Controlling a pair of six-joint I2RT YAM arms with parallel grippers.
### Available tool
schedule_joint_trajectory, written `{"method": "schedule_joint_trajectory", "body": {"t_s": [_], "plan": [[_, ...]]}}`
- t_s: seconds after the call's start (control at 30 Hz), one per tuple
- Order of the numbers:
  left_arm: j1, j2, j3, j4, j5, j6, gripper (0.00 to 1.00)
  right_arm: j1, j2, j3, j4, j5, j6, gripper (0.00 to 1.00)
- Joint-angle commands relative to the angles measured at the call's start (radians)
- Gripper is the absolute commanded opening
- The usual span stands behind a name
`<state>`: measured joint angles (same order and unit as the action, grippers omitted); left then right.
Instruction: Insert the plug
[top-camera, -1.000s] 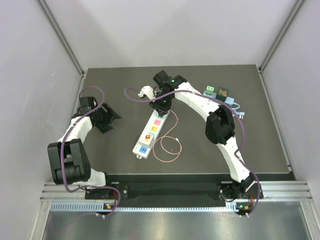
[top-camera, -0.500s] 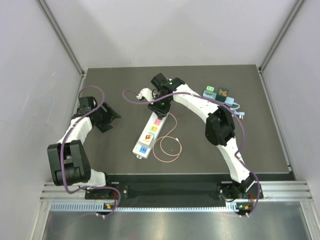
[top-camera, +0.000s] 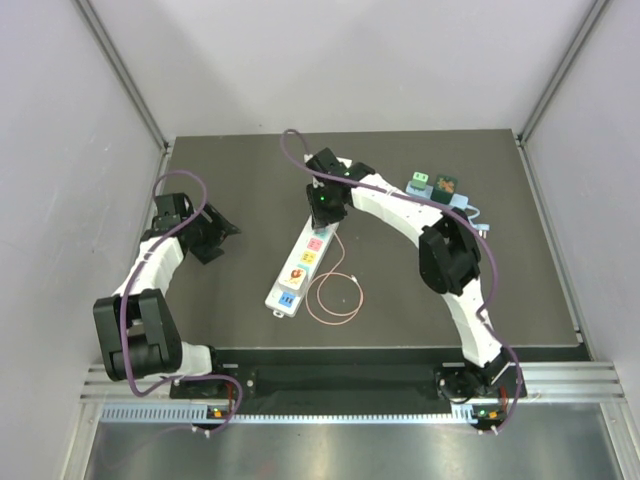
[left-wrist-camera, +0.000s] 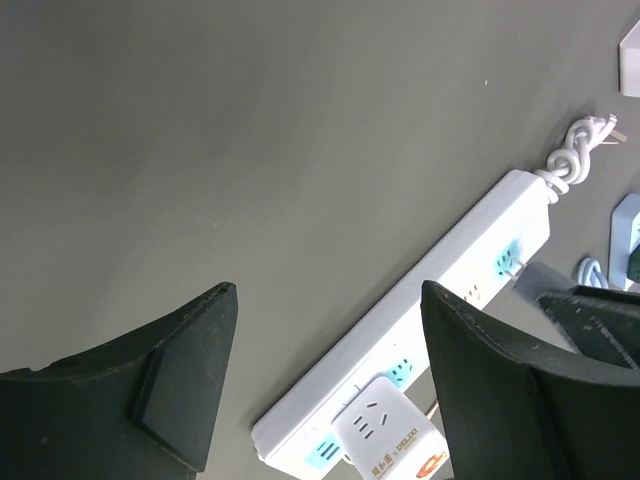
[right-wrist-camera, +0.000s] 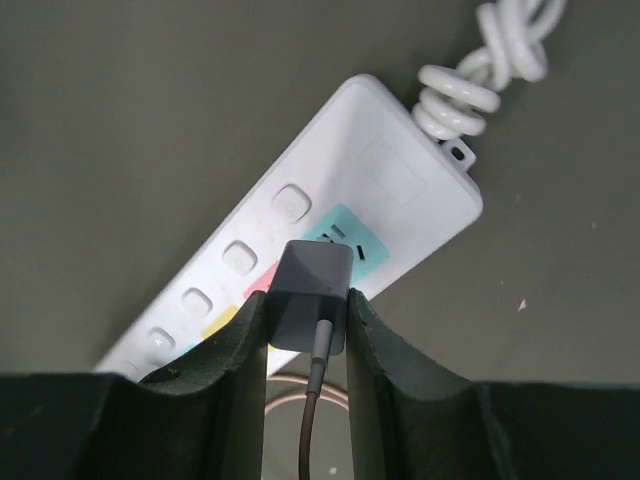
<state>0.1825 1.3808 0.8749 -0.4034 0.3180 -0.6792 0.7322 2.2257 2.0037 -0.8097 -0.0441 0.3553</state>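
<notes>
Grey plug (right-wrist-camera: 312, 298) in right pincer (right-wrist-camera: 308, 312) over power strip (right-wrist-camera: 392, 188); coiled cord (right-wrist-camera: 482, 68) beyond.

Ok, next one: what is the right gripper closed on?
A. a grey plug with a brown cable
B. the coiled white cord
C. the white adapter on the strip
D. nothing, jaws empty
A: in the right wrist view the right gripper pinches the grey plug, brown cable trailing from it, at the teal socket of the power strip.

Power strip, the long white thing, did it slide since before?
No. The power strip lies at the same slant, its near end just as far from the front edge of the table as before.
</notes>
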Motion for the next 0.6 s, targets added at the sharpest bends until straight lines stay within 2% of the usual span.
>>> {"method": "schedule_joint_trajectory", "body": {"t_s": [0.0,0.13,0.27,0.33,0.43,0.57], "plan": [[0.005,-0.038,-0.007,0.044,0.016,-0.006,0.78,0.006,-0.092,0.059,0.008,0.156,0.332,0.0],[0.005,-0.054,-0.011,0.054,0.026,-0.016,0.78,0.003,-0.135,-0.003,0.006,0.184,0.526,0.0],[0.005,-0.069,-0.017,0.06,0.033,-0.023,0.78,-0.013,-0.196,-0.163,0.11,0.048,0.678,0.0],[0.003,-0.078,-0.036,0.084,0.047,-0.029,0.78,-0.017,-0.183,-0.155,0.106,-0.006,0.689,0.0],[0.003,-0.071,-0.045,0.098,0.098,-0.033,0.78,-0.014,-0.172,-0.099,0.05,-0.023,0.692,0.0],[0.003,-0.058,-0.057,0.117,0.15,-0.036,0.77,0.002,-0.173,-0.111,0.049,-0.02,0.718,0.0]]}}
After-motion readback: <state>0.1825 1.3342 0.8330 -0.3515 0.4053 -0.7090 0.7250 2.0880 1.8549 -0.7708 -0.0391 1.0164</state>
